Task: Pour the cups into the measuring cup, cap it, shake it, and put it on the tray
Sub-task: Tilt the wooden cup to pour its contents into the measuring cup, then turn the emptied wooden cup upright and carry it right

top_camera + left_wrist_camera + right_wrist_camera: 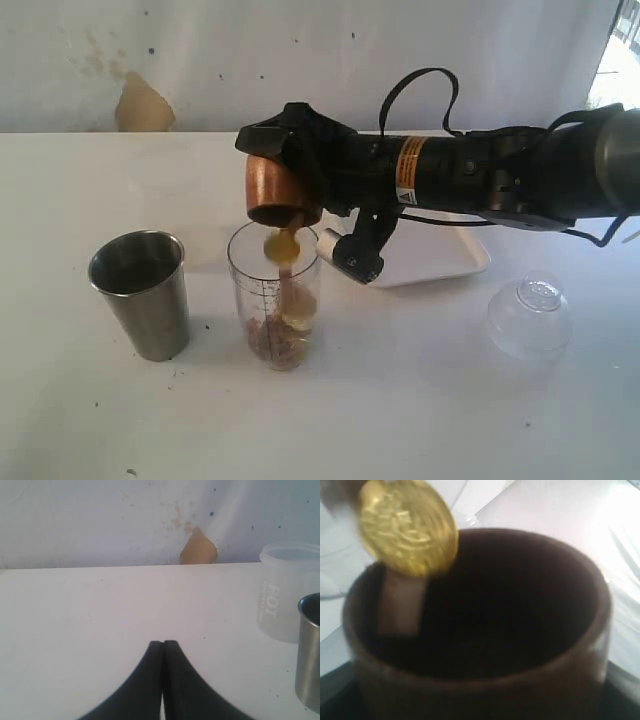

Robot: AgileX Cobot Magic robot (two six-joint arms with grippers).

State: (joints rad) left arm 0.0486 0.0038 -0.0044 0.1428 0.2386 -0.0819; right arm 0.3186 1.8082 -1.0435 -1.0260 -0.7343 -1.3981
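Note:
My right gripper (278, 150) is shut on the dark brown wooden cup (282, 190), tipped mouth-down just above the measuring cup (275, 300). A gold coin (283, 245) and a brown piece are falling from it into the clear cup, which holds brown bits at its bottom. In the right wrist view the wooden cup (480, 680) fills the frame and hides the fingers, with the gold coin (407, 527) at its rim. The steel tumbler (140, 295) stands upright to the left. The white tray (450, 262) lies behind the right arm. My left gripper (163, 643) is shut and empty over bare table.
A clear domed lid (528, 315) rests on the table at the right. In the left wrist view a translucent cup (287, 595) stands behind the steel tumbler (310, 655). A white wall with a chipped patch (143, 105) runs behind the table.

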